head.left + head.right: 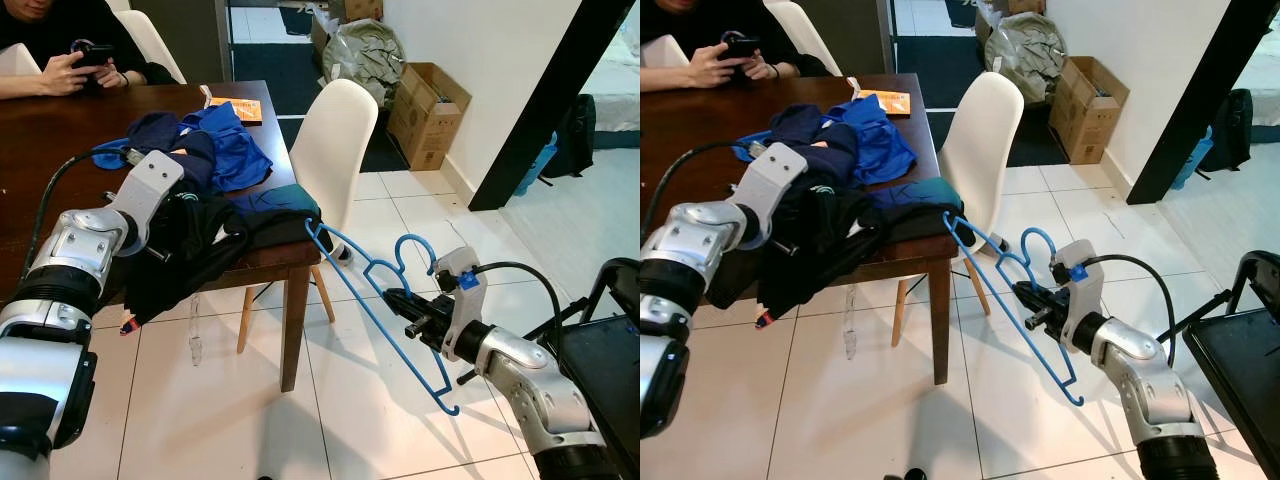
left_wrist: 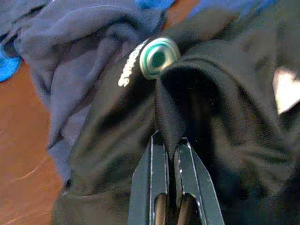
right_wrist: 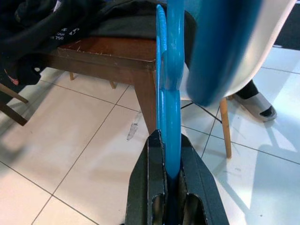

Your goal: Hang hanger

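Now the right gripper (image 1: 400,305) is clamped on the blue hanger (image 1: 375,300) near its hook, frame jutting ahead of the fingers twd the table (image 1: 60,130). Left gripper (image 2: 169,150) pinches the black garment (image 2: 225,140). Hanger's light, stiff, prob slippery; hold by the neck.

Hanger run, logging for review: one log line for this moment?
right claw: shut on blue hanger | left claw: shut on black garment | hanger tip at table corner
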Controlling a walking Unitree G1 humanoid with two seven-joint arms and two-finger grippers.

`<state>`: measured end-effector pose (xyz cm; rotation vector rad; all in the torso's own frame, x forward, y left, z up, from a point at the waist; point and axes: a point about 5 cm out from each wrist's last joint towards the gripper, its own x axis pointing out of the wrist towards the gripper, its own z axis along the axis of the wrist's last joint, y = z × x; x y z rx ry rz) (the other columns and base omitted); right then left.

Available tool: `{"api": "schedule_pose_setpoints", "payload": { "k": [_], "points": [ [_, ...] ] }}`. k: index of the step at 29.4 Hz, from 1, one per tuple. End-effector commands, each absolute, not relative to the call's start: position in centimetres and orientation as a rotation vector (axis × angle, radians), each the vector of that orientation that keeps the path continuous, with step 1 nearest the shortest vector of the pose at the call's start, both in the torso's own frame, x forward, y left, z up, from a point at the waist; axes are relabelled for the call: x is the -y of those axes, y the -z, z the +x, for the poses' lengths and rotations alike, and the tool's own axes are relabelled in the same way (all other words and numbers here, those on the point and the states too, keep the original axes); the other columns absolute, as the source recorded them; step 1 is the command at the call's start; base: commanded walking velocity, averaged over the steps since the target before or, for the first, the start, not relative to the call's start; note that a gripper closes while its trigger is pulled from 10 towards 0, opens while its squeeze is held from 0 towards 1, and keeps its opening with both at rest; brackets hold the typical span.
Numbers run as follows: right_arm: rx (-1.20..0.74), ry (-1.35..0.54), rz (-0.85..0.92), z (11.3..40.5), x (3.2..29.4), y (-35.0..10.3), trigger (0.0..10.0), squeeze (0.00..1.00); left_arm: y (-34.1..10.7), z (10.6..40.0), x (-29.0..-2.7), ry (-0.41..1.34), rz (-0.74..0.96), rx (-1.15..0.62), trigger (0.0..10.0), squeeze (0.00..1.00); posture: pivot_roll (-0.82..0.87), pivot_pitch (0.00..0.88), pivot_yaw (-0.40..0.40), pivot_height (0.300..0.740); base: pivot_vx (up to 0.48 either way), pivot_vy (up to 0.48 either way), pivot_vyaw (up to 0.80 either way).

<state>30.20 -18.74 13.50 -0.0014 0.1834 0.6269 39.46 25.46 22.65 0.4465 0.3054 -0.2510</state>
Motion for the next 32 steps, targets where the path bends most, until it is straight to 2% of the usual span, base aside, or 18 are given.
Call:
{"api": "schedule_pose_setpoints", "payload": {
  "k": [1,2,4,5,8,9,10,11,12,13,17,19,24,25,26,27,28,32],
  "points": [
    [-0.180,-0.610,0.019,30.3,19.0,-13.3,10.0,0.00,-24.2,39.5,-24.7,0.325,0.348,-0.243,0.0,0.00,-0.04,0.122,-0.030,0.740,0.000,0.000,0.00],
    [-0.179,-0.606,0.030,30.4,18.9,-13.1,10.0,0.00,-26.4,39.5,-23.3,0.434,0.233,-0.155,0.0,0.00,-0.03,0.110,-0.026,0.740,0.000,0.000,0.00],
    [-0.179,-0.606,0.030,30.4,18.9,-13.1,10.0,0.00,-26.4,39.5,-23.3,0.434,0.233,-0.155,0.0,0.00,-0.03,0.110,-0.026,0.740,0.000,0.000,0.00],
    [-0.177,-0.603,0.045,30.5,18.9,-13.0,10.0,0.00,-29.2,39.0,-21.7,0.556,0.139,-0.058,0.0,0.00,-0.02,0.106,-0.024,0.740,0.000,0.000,0.00],
    [-0.177,-0.603,0.045,30.5,18.9,-13.0,10.0,0.00,-29.2,39.0,-21.7,0.556,0.139,-0.058,0.0,0.00,-0.02,0.106,-0.024,0.740,0.000,0.000,0.00],
    [-0.174,-0.597,0.077,30.7,18.8,-12.9,10.0,0.00,-33.0,37.5,-19.7,0.758,0.053,0.039,0.0,0.00,0.00,0.074,-0.009,0.740,0.000,0.000,0.00],
    [-0.174,-0.597,0.077,30.7,18.8,-12.9,10.0,0.00,-33.0,37.5,-19.7,0.758,0.053,0.039,0.0,0.00,0.00,0.074,-0.009,0.740,0.000,0.000,0.00],
    [-0.168,-0.588,0.120,31.0,18.7,-12.8,10.0,0.00,-36.8,35.2,-17.6,0.951,0.035,0.131,0.0,0.00,0.02,0.051,0.001,0.740,0.000,0.000,0.00],
    [-0.162,-0.582,0.149,31.2,18.6,-12.7,10.0,0.00,-39.2,33.1,-15.9,1.109,0.062,0.190,0.0,0.00,0.02,0.044,0.006,0.740,0.000,0.000,0.00],
    [-0.162,-0.582,0.149,31.2,18.6,-12.7,10.0,0.00,-39.2,33.1,-15.9,1.109,0.062,0.190,0.0,0.00,0.02,0.044,0.006,0.740,0.000,0.000,0.00],
    [-0.145,-0.568,0.185,31.4,18.5,-12.6,10.0,0.00,-40.8,30.4,-14.2,1.299,0.162,0.273,0.0,0.00,0.03,0.030,0.013,0.740,0.000,0.000,0.00],
    [-0.129,-0.528,0.229,31.9,18.5,-12.6,10.0,0.00,-40.6,28.5,-13.5,1.470,0.266,0.332,0.0,0.00,0.05,0.009,0.035,0.740,0.000,0.000,0.00],
    [-0.120,-0.450,0.272,32.7,18.7,-12.5,10.0,0.00,-39.8,28.0,-13.7,1.523,0.338,0.306,0.0,0.00,0.05,0.000,0.053,0.740,0.000,0.000,-0.64],
    [-0.110,-0.411,0.288,32.9,19.0,-12.6,10.0,0.00,-39.2,28.1,-13.6,1.513,0.351,0.285,7.3,0.00,0.05,0.000,0.058,0.740,0.000,0.000,-0.80],
    [-0.104,-0.386,0.299,33.1,19.2,-12.6,10.0,0.00,-38.8,28.2,-13.6,1.507,0.356,0.272,7.3,0.00,0.05,0.000,0.060,0.740,0.000,0.000,-0.80],
    [-0.100,-0.354,0.311,33.3,19.5,-12.6,10.0,0.00,-38.1,28.3,-13.5,1.500,0.348,0.246,9.2,0.00,0.04,0.000,0.063,0.740,0.000,0.000,-0.80],
    [-0.094,-0.331,0.323,33.4,19.8,-12.6,10.0,0.00,-37.2,28.5,-13.3,1.486,0.347,0.222,10.0,0.00,0.04,0.000,0.064,0.740,0.000,0.000,-0.80],
    [-0.096,-0.282,0.334,33.6,20.3,-12.6,10.0,0.00,-34.7,30.1,-13.1,1.370,0.336,0.153,10.0,0.00,0.03,0.000,0.064,0.740,0.000,0.000,-0.80]
  ]
}}
